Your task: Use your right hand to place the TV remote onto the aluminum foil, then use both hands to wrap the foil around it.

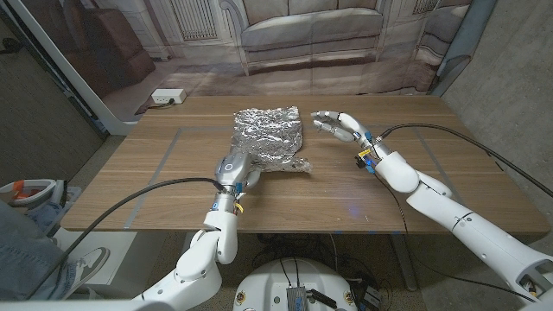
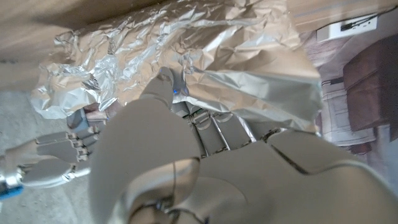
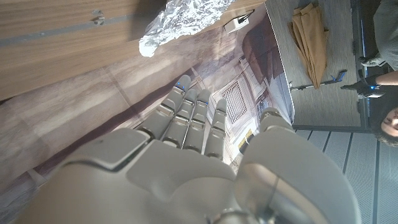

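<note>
Head view gives me the wooden bench [image 1: 415, 186] first, with the crumpled foil [image 1: 268, 134] sitting near its middle as a folded, lumpy packet. I can't see the remote anywhere; I judge it's already inside that packet, but the frames don't prove it. My left hand [image 1: 234, 168] sits at the foil's near left corner, and in the left wrist view its fingers [image 2: 165, 87] press against the crinkled sheet [image 2: 205, 50], gripping its edge against the thumb as far as I can tell. My right hand [image 1: 339, 125] hovers just beside the foil's right edge, released, fingers apart and holding nothing. The risk I see: a loose tail [image 1: 298, 164] sticks out at the near right corner, and if I push in unevenly the packet could slide or spring open
</note>
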Available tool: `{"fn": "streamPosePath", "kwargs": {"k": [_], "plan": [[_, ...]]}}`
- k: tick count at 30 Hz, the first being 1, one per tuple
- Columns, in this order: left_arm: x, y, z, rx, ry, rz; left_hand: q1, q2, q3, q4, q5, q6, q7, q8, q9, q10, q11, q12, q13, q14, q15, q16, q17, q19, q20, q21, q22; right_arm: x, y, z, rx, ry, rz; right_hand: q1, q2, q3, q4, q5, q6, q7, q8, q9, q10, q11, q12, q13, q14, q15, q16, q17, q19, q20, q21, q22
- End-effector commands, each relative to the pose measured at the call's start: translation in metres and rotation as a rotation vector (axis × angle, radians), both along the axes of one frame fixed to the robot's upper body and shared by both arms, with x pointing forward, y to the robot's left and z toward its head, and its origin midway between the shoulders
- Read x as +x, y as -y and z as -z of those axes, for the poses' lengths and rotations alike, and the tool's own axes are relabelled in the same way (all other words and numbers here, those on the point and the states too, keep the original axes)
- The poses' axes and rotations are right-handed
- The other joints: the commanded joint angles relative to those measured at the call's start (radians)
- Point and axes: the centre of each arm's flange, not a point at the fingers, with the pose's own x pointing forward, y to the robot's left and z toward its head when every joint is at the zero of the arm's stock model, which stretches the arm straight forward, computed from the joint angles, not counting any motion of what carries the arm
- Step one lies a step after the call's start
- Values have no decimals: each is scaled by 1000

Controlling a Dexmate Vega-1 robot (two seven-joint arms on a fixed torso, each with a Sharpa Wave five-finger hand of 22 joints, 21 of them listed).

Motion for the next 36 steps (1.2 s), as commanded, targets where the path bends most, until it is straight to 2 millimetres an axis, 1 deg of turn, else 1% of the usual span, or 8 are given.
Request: {"fn": "streamPosePath", "kwargs": {"k": [1, 7, 11, 16, 23, 27, 32, 36], "plan": [[8, -23, -22, -335, -92, 128, 1, 1, 8, 4, 4, 28, 21, -2, 5, 9, -3, -8, 1, 4, 5, -6, 1, 12, 10, 2, 3, -3, -1, 8, 10, -9, 25, -9, 1, -1, 5, 5, 12, 1, 9, 1, 8, -5, 5, 2, 9, 3, 5, 0, 3, 9, -4, 2], [19, -34, -42, -517, -267, 218, -7, -4, 9, 10, 1, 26, 24, -8, 5, 4, -4, -16, -1, 0, 12, -12, 1, 12, 17, 1, 5, -5, -2, 11, 16, -14, 29, -13, 1, -2, 5, 6, 18, -1, 10, 1, 10, -10, 6, 2, 12, 5, 6, 0, 5, 9, -4, 2], [31, -42, -58, -557, -395, 265, -24, -4, 7, 20, 0, 27, 41, -13, 6, 3, 1, -19, -2, -1, 30, -15, 2, 11, 28, 1, 7, -6, -3, 14, 22, -15, 33, -15, 1, -2, 5, 6, 19, -1, 10, 0, 11, -11, 6, 2, 16, 4, 7, 0, 9, 10, -3, 2], [46, -47, -81, -490, -516, 310, -116, -6, -14, 73, 0, -1, 85, -50, 5, -32, 47, -31, -2, -38, 93, -27, 5, -26, 74, -7, 15, -9, -2, 17, 37, -15, 39, -17, 2, -2, 4, 7, 22, 0, 11, 0, 16, -13, 8, 2, 21, 5, 8, 0, 11, 11, -3, 2], [58, -45, -120, -347, -617, 313, -162, -1, -23, 100, 0, -20, 101, -74, 4, -57, 72, -34, -3, -70, 118, -32, 7, -55, 91, -16, 16, -14, 1, 24, 59, -15, 51, -20, 3, -2, 4, 7, 23, -2, 11, 0, 19, -12, 9, 2, 23, 4, 8, 0, 13, 11, -3, 2], [57, -39, -143, -265, -648, 333, -203, 3, -29, 125, 0, -50, 113, -99, 6, -101, 89, -40, -1, -122, 149, -38, 8, -90, 114, -28, 16, -17, 6, 28, 86, -12, 61, -21, 3, -2, 4, 8, 24, -2, 11, 0, 19, -12, 9, 3, 24, 4, 8, -1, 15, 11, -2, 2], [58, -37, -163, -233, -677, 360, -220, 3, -32, 135, 0, -73, 119, -115, 7, -126, 108, -42, -1, -154, 163, -40, 9, -105, 123, -34, 16, -21, 11, 33, 106, -8, 72, -23, 4, -3, 4, 8, 25, -2, 11, 0, 20, -11, 9, 3, 26, 2, 8, -1, 16, 12, -2, 2], [58, -38, -176, -212, -689, 352, -227, 3, -32, 139, 0, -83, 119, -121, 8, -136, 108, -42, -1, -165, 168, -38, 10, -116, 131, -38, 16, -24, 15, 37, 115, -11, 80, -24, 4, -3, 4, 8, 26, -2, 11, 0, 22, -9, 10, 3, 27, 3, 8, -1, 17, 12, -3, 2]]}}
